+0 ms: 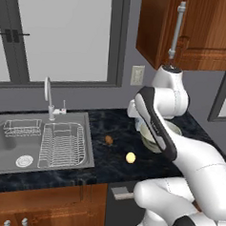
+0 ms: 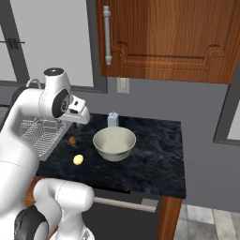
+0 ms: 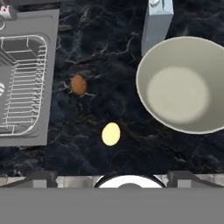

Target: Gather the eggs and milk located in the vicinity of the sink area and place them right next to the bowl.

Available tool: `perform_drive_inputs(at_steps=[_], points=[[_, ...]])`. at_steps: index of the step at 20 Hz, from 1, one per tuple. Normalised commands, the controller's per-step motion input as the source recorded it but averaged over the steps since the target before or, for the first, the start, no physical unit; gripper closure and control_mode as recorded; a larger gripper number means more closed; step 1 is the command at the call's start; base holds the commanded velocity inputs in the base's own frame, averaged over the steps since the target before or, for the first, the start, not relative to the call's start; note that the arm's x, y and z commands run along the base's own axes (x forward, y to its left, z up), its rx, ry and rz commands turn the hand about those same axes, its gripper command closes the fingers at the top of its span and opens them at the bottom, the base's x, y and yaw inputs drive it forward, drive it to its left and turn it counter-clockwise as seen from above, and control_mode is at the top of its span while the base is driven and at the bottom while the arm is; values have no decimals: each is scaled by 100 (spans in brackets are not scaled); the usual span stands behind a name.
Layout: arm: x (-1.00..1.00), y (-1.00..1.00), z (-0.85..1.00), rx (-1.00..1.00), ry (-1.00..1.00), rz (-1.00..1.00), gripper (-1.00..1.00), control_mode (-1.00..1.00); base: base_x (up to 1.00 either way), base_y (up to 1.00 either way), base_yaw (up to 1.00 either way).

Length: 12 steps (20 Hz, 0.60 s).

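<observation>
From above in the hand view, the brown egg [image 3: 78, 85] and the pale yellow egg [image 3: 111, 134] lie on the dark counter between the sink [image 3: 50, 65] and the big cream bowl [image 3: 183, 87]. The milk [image 3: 156, 24] stands upright just behind the bowl's rim. My gripper [image 3: 113, 177] hovers high over the counter, open and holding nothing. The base views show the brown egg [image 1: 108, 140] [image 2: 72, 140], the yellow egg [image 1: 130, 157] [image 2: 78, 160], the bowl [image 1: 149, 142] [image 2: 114, 143] and the milk [image 2: 113, 119]. My arm covers part of the bowl in the left base view.
The steel sink [image 1: 17, 146] holds a wire dish rack [image 1: 61, 145], with a thin faucet [image 1: 49, 93] behind it. A wooden wall cabinet [image 2: 164, 37] hangs above the bowl. The counter ends to the right of the bowl [image 2: 180, 159].
</observation>
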Motion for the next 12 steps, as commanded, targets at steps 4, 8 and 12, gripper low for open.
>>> perform_drive_inputs(at_steps=[4, 8, 12], points=[[-16, 0, -14, 12, 0, -17, -100, -100, 0, 0, 0], [-19, 0, -21, 12, 0, -15, -100, -100, 0, 0, 0], [-24, 0, -23, 7, 0, -13, -100, -100, 0, 0, 0]])
